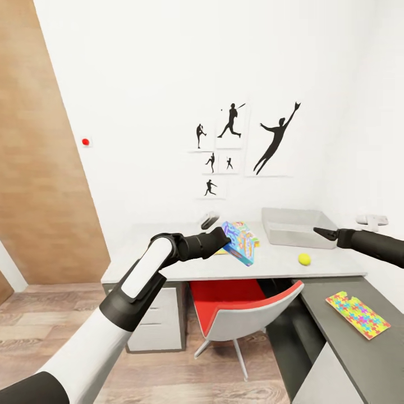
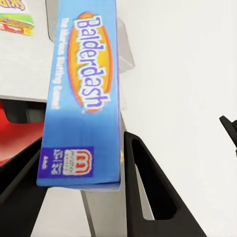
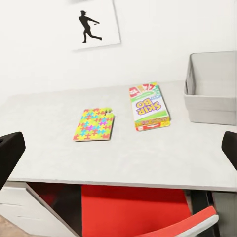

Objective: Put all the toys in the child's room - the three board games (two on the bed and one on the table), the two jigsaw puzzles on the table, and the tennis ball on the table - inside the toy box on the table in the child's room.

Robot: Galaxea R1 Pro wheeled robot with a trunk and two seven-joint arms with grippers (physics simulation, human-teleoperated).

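tabletop (image 1: pixel 269 262): pale grey, beneath both arms
left fingers (image 2: pixel 148 187): clamped on blue board game (image 2: pixel 86 94)
right fingers (image 3: pixel 10 148): apart, skip-bo box (image 3: pixel 149 105) ahead

Head high; wrists near table (image 1: pixel 269 264)

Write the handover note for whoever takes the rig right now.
Left gripper: shut on the blue Balderdash box, held above the table.
Right gripper: open and holding nothing, near the toy box.
On the grey top: SKIP BO box, one jigsaw puzzle, tennis ball. Second puzzle lies on the lower dark corner section.
Done: nothing shows in the toy box, though its floor is partly hidden.
Left: drop in the Balderdash box, then everything else; the third board game still has to be fetched.
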